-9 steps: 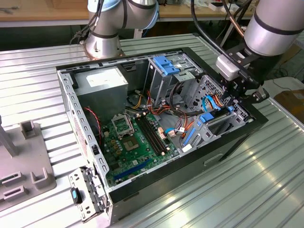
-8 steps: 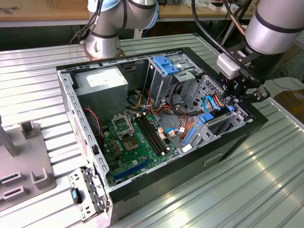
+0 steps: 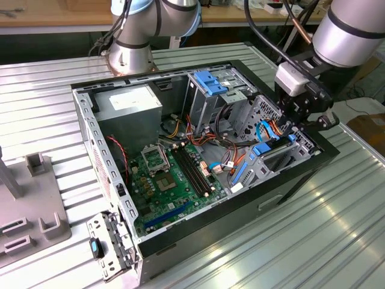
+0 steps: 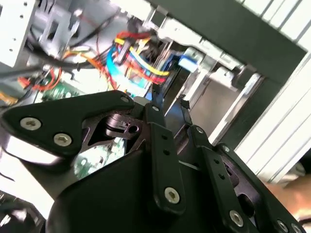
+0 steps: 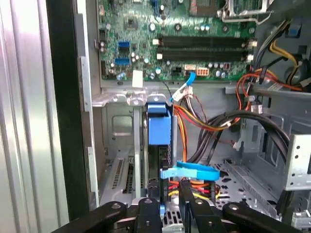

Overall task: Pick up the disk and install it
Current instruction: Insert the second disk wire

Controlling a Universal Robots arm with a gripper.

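Disk (image 5: 159, 130) is seen standing on edge in a slot of the drive bay (image 3: 287, 161), at the end of the open computer case (image 3: 90, 123) towards the exterior view's right; its blue frame is turned towards the motherboard (image 3: 174, 174). The gripper (image 5: 167, 204) is poised right at the disk's outer edge, in line with the slot. Whether the claw is clamped on the disk or merely set about it cannot be told.

The installing step is judged to be in hand, with the disk already largely within its bay. Full seating is judged to call for the disk being kept square to the slot and clear of the bundle of orange and black cables (image 5: 206, 121) and the blue cable (image 5: 190, 171) lying just beside it.

The case is laid on its side on a ribbed metal table (image 3: 313, 241). A grey moulded tray (image 3: 30, 208) is set well apart at the exterior view's left, and a wooden workbench (image 3: 54, 15) is seen behind.
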